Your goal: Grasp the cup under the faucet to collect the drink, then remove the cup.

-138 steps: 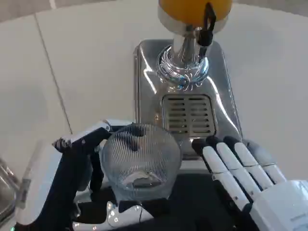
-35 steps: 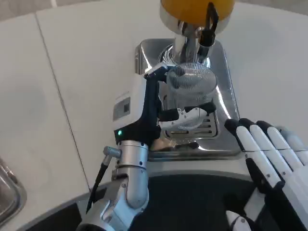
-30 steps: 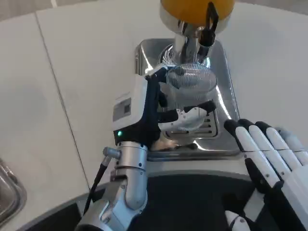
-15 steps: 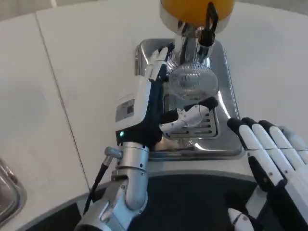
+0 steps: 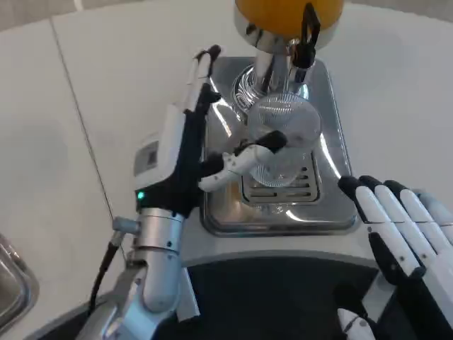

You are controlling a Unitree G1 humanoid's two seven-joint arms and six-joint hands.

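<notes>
Head view: clear ribbed cup (image 5: 283,138) stands on the drip tray (image 5: 219,212) under the dispenser's faucet (image 5: 306,44), and the left hand (image 5: 185,159) sits just beside it with fingers spread, holding nothing. Right hand (image 5: 405,244) waits, fingers extended and empty. Placing the cup seems the step in hand; next, the lever likely needs pressing.

Premises are presenting as a drinks-serving station: an orange-filled dispenser (image 5: 287,14) is standing on a steel drip tray (image 5: 333,170), sitting on a white table (image 5: 106,92).
</notes>
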